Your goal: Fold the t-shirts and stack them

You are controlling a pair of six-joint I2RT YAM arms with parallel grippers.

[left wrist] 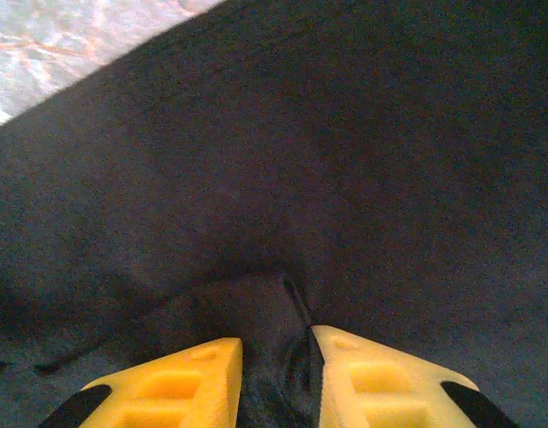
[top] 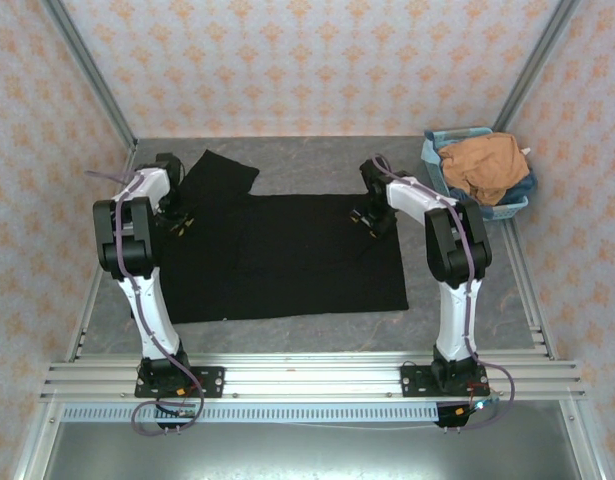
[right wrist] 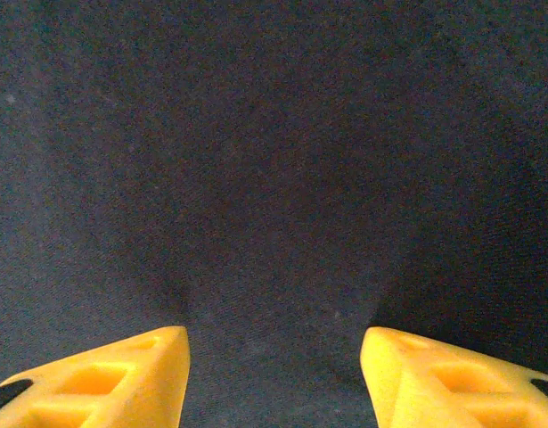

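Folding is barely begun: the black t-shirt (top: 287, 255) is spread flat mid-table, and the orange t-shirt (top: 484, 165) is heaped in the basket (top: 430, 152) at far right. A pucker of black cloth lies between the fingers of the narrowed left gripper (left wrist: 275, 343); the right gripper (right wrist: 274, 334) is held wide above it.

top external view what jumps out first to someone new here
The big black t-shirt lies spread across the middle of the table, the left claw part open over a ridge of it. An orange-tan t-shirt sits heaped in the light-blue basket at the far right.
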